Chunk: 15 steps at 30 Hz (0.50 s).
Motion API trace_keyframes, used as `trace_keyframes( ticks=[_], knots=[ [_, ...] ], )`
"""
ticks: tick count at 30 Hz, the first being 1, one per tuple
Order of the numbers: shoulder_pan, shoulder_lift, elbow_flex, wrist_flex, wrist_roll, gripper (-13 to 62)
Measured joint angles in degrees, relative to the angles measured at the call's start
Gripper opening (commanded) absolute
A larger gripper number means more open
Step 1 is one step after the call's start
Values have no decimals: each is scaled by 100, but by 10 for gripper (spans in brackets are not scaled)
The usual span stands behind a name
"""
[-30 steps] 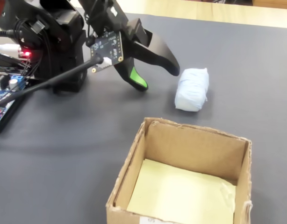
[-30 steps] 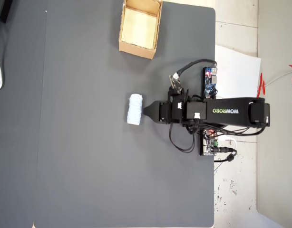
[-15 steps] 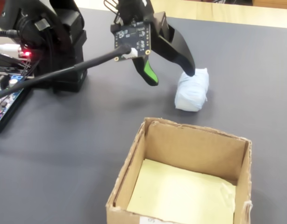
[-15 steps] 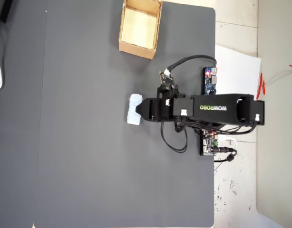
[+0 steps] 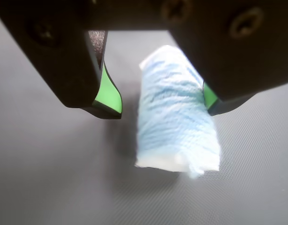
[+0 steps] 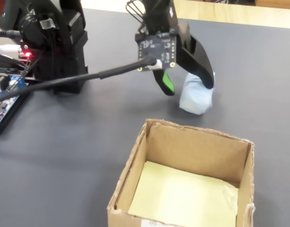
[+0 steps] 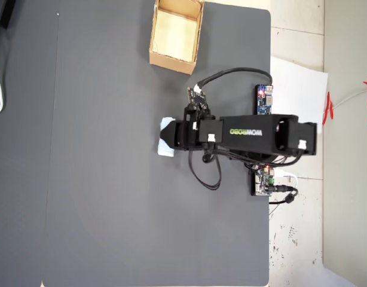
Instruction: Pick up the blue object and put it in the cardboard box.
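Observation:
The blue object (image 5: 177,117) is a pale blue ribbed roll lying on the dark grey mat. My gripper (image 5: 160,105) is low over it and open, one green-padded finger on each side. In the wrist view the right finger touches the roll and a gap remains at the left finger. A fixed view shows the gripper (image 6: 188,86) straddling the roll (image 6: 196,100), with the cardboard box (image 6: 197,146) just in front, its top open and its pale yellow inside bare. From overhead, the box (image 7: 174,63) is at the top, the roll (image 7: 165,150) mid-table under the gripper (image 7: 165,139).
The arm's base (image 6: 50,42) and a circuit board (image 6: 3,99) stand at the left of the fixed view, and a black cable (image 6: 88,78) runs across to the gripper. Overhead, a white sheet (image 7: 297,84) lies off the mat's right edge.

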Motion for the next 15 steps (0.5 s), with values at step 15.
trace_keyframes(
  ticks=[15],
  knots=[
    [237,-316,-18,-316,-18,197]
  ],
)
